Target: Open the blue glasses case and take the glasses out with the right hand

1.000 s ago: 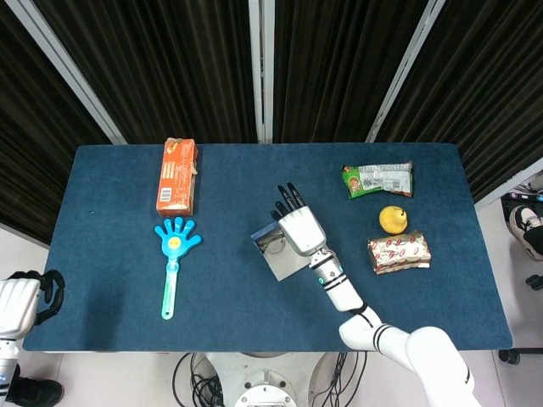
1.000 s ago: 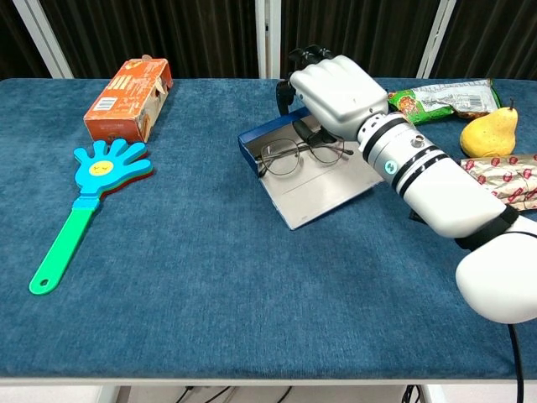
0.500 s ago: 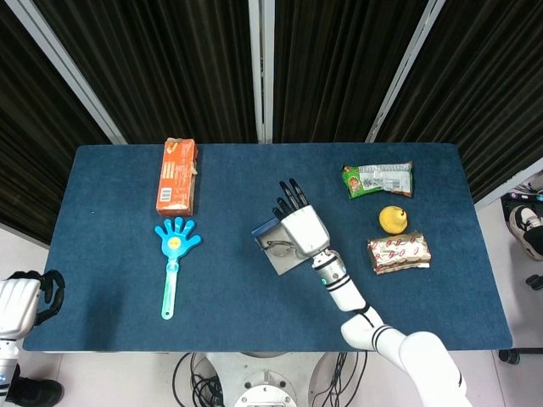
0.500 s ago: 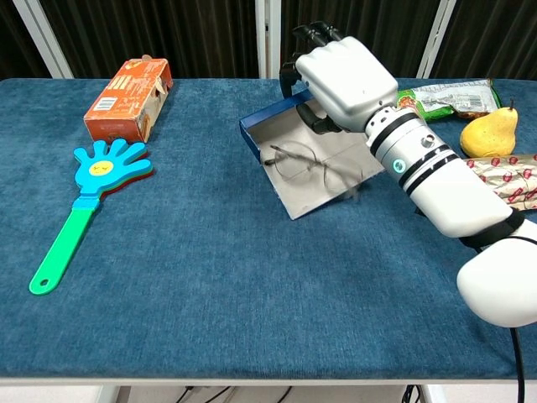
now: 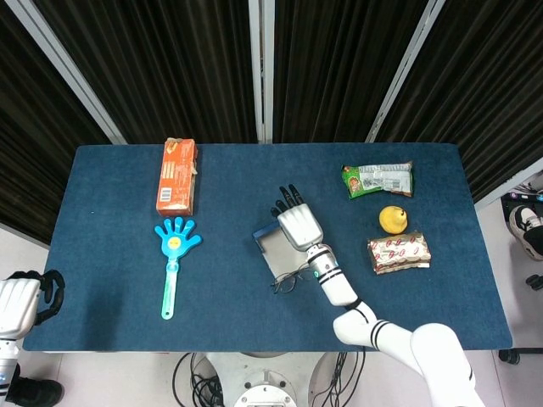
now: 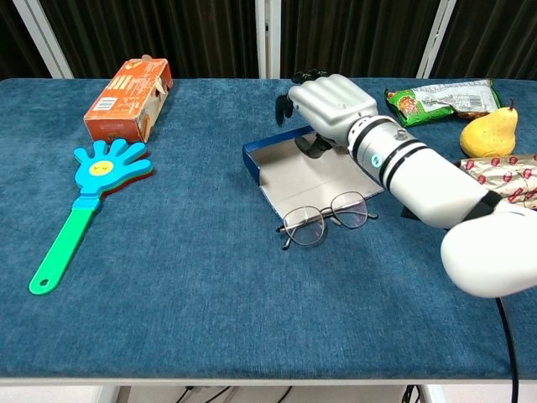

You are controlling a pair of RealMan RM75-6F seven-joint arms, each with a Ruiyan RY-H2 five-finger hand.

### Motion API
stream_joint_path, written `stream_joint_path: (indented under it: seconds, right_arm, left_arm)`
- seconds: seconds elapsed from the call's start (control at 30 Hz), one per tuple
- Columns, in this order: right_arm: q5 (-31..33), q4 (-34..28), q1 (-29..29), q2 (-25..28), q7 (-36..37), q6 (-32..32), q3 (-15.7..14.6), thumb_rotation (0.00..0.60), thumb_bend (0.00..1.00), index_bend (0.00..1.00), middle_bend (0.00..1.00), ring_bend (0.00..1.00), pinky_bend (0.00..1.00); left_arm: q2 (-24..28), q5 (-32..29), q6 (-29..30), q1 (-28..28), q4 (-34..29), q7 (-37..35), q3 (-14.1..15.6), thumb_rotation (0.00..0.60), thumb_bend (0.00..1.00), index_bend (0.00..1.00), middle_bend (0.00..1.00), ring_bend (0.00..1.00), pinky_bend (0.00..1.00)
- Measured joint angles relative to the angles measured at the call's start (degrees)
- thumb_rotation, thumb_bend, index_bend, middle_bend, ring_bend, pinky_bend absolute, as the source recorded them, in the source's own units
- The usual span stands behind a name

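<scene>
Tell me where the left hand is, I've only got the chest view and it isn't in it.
Observer: The left hand sits off the table's front left corner, beyond its edge.
Operator: Is the packet at my right edge whole?
Observer: Yes, the red and white packet lies complete, just nearer the robot than the pear.
Operator: Where do the right hand's fingers end?
Observer: From above, the right hand lies over the open blue case and its dark fingers reach past the case's far side.
</scene>
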Motion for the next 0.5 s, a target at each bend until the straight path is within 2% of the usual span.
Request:
stream_joint_path:
  seconds: [0.1, 0.3, 0.4, 0.5]
  right_arm:
    - [1.61, -5.48, -0.18, 2.51, -2.24, -0.97, 0.96, 0.600, 0.29, 0.00, 0.16, 0.00, 0.00]
    - [2.60, -16.97, -1.81, 8.77, -3.76, -1.46, 0.88, 0.600, 0.31, 0.02, 0.16, 0.00, 0.00]
    - [1.29, -23.22, -3.49, 12.62, -2.50, -1.18, -0.80, 0.600, 0.33, 0.17, 0.18, 0.00, 0.00]
    - [-0.72, -29.10, -5.76, 17.02, 0.01, -0.82, -3.65, 0.600, 0.36, 0.27, 0.19, 0.00, 0.00]
  left_arm:
    - [-0.01, -0.02, -0.01, -0.01, 0.01, 0.08, 0.00, 0.600, 0.36, 0.69, 0.71, 0.55, 0.47]
    - [-0.02, 0.03, 0.03, 0.01, -0.03, 0.09, 0.02, 0.600, 0.36, 0.69, 0.71, 0.55, 0.47]
    - [-0.03, 0.01, -0.01, -0.02, 0.00, 0.20, 0.00, 0.600, 0.36, 0.69, 0.71, 0.55, 0.47]
    - [-0.05, 0.00, -0.05, -0.05, -0.02, 0.29, 0.00, 0.600, 0.36, 0.69, 0.71, 0.55, 0.47]
